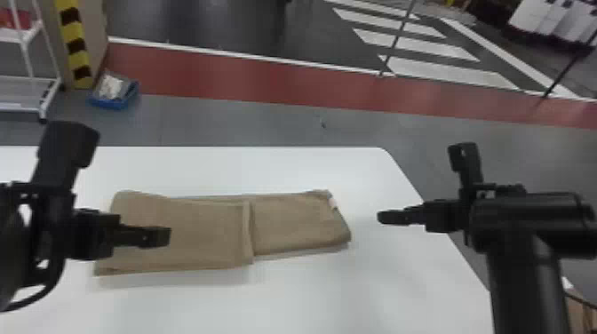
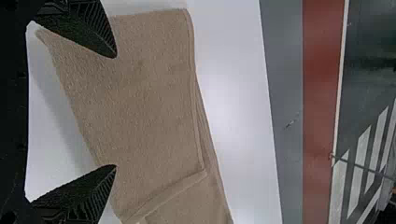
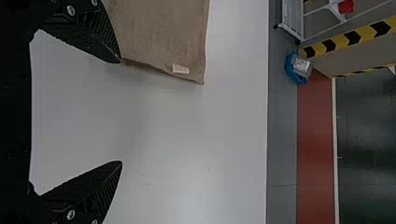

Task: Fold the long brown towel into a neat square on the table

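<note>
The brown towel lies on the white table, its left part folded over in a thicker layer whose edge crosses near the middle. The thinner right part ends in a small white tag. My left gripper is over the towel's left part, fingers spread and holding nothing. In the left wrist view that gripper is open above the folded towel. Off the towel's right end, my right gripper is open and empty. The right wrist view has this gripper beside the tagged end of the towel.
The white table has its far edge behind the towel and its right edge running beneath the right gripper. On the floor beyond stand a blue bin, a white rack and a yellow-and-black striped post.
</note>
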`<action>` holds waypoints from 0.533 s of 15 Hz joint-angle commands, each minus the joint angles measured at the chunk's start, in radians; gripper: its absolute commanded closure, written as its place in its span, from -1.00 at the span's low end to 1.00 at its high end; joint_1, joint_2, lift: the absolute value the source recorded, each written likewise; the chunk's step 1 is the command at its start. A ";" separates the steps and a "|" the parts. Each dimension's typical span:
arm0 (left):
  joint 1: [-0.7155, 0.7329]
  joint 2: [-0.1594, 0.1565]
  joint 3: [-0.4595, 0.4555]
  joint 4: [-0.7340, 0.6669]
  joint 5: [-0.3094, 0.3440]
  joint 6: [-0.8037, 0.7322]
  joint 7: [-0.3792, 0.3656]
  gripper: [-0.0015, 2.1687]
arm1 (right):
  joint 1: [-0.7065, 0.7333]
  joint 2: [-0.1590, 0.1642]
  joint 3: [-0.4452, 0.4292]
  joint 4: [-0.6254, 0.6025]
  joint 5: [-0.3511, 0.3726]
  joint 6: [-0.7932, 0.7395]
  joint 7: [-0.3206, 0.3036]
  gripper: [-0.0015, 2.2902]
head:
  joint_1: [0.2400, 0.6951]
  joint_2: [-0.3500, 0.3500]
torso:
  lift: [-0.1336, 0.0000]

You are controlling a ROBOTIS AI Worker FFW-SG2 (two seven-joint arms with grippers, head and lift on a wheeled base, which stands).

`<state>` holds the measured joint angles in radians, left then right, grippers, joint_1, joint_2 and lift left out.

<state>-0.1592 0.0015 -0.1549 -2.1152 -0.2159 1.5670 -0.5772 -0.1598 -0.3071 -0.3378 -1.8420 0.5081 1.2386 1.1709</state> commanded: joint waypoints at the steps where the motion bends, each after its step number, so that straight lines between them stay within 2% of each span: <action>1: 0.026 -0.004 0.179 -0.011 0.072 0.004 -0.027 -0.96 | 0.000 0.057 0.049 -0.105 -0.013 0.184 -0.016 -0.90 | 1.00 -1.00 | -0.85; 3: 0.047 -0.004 0.294 -0.012 0.153 0.004 -0.032 -0.96 | -0.012 0.112 0.105 -0.166 -0.013 0.334 -0.053 -0.89 | 1.00 -0.83 | -0.85; 4: 0.059 -0.004 0.339 -0.016 0.193 0.004 -0.041 -0.96 | -0.018 0.148 0.138 -0.192 -0.016 0.334 -0.091 -0.89 | 1.00 -0.74 | -0.85; 5: 0.072 -0.004 0.379 -0.016 0.224 0.003 -0.056 -0.96 | -0.021 0.194 0.164 -0.209 -0.016 0.334 -0.122 -0.89 | 1.00 -0.54 | -0.85; 7: 0.095 -0.004 0.456 -0.028 0.233 0.000 -0.110 -0.96 | -0.020 0.258 0.224 -0.220 -0.016 0.334 -0.194 -0.88 | 1.00 -0.38 | -0.85; 8: 0.107 -0.004 0.488 -0.028 0.233 -0.009 -0.142 -0.96 | -0.024 0.276 0.261 -0.218 -0.016 0.334 -0.234 -0.88 | 1.00 -0.29 | -0.85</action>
<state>-0.0674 0.0014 0.2861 -2.1391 0.0138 1.5665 -0.7010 -0.1803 -0.0630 -0.1257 -2.0585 0.4924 1.5693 0.9597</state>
